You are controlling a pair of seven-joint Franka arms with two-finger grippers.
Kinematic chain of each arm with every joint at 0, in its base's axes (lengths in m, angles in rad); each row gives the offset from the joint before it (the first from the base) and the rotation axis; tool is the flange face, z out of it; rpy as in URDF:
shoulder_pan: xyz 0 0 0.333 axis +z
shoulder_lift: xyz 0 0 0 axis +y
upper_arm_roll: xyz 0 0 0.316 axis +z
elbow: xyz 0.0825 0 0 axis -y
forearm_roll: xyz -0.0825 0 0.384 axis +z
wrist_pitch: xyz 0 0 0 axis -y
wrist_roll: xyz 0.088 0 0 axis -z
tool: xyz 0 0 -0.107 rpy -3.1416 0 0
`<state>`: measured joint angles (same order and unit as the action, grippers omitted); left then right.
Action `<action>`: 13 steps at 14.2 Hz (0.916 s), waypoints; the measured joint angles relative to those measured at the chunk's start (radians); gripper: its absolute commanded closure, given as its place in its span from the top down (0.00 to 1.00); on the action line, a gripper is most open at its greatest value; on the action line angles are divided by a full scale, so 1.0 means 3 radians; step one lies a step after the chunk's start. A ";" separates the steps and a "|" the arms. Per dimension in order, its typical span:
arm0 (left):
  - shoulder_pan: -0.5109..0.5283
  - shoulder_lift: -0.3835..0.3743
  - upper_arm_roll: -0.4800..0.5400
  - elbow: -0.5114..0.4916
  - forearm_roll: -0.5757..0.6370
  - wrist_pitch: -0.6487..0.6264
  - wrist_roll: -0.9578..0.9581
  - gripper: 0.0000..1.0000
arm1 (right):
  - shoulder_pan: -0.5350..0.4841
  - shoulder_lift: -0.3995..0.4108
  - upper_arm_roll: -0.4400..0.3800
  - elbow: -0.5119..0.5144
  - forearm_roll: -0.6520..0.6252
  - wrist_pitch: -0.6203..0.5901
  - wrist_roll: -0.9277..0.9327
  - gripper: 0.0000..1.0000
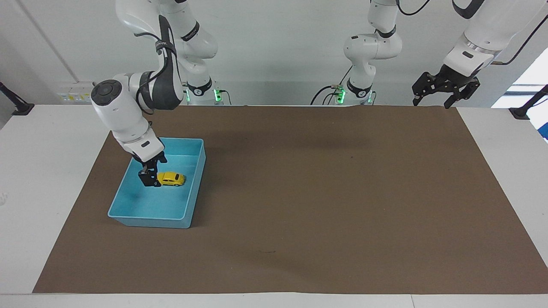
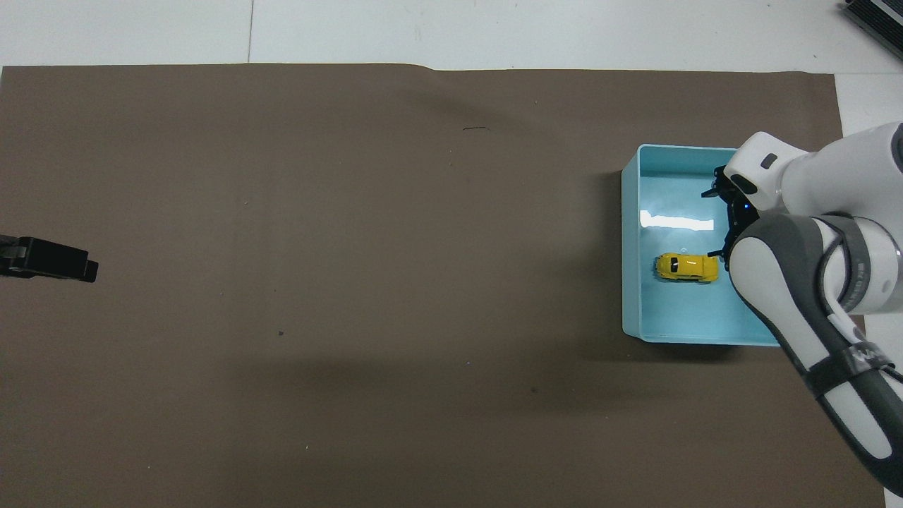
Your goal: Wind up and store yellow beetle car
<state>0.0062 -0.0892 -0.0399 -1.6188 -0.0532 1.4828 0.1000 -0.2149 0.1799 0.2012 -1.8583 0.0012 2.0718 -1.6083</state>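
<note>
Car [image 1: 171, 179] — the yellow beetle car — is shown resting on the floor of the blue bin [image 1: 128, 196], which is placed on the brown mat [image 1: 321, 192] toward the right arm's end of the table. In the facing view the right gripper [image 1: 147, 177] is seen over the bin, above and to the left of the car, fingers spread and nothing held. The left gripper [image 1: 434, 98] is held in the air over the mat's edge at the left arm's end — fingers spread, empty, the arm waiting.
</note>
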 measured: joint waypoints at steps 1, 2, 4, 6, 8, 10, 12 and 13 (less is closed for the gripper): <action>0.0000 0.0000 0.0000 0.0000 0.0000 0.0000 0.0000 1.00 | 0.0000 -0.0003 0.0001 0.0071 0.0008 -0.0079 0.0000 1.00; 0.0000 0.0000 0.0000 0.0000 0.0000 0.0000 0.0000 1.00 | 0.0001 -0.0008 0.0001 0.0137 0.0021 -0.0153 0.0001 1.00; 0.0000 0.0000 0.0000 0.0000 0.0000 0.0000 0.0000 1.00 | 0.0020 -0.0043 0.0000 0.0245 0.0057 -0.0281 0.0050 1.00; 0.0000 0.0000 0.0000 0.0000 0.0000 0.0000 0.0000 1.00 | 0.0093 -0.0118 -0.0009 0.0306 0.0063 -0.0371 0.0208 1.00; 0.0000 0.0000 0.0000 0.0000 0.0000 0.0000 0.0000 1.00 | 0.0227 -0.0205 -0.0082 0.0321 0.0063 -0.0435 0.0395 1.00; 0.0000 0.0000 0.0000 0.0000 0.0000 0.0000 0.0000 1.00 | 0.0426 -0.0269 -0.0258 0.0322 0.0071 -0.0469 0.0519 1.00; 0.0000 0.0000 0.0000 0.0000 0.0000 0.0000 0.0000 1.00 | 0.0591 -0.0300 -0.0428 0.0323 0.0137 -0.0512 0.0585 1.00; 0.0000 0.0000 0.0000 0.0000 0.0000 0.0000 0.0000 1.00 | 0.0633 -0.0309 -0.0480 0.0323 0.0153 -0.0525 0.0617 1.00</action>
<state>0.0062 -0.0892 -0.0399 -1.6188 -0.0532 1.4828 0.1000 -0.0249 0.0871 0.0570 -1.7613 0.0471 1.9145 -1.4234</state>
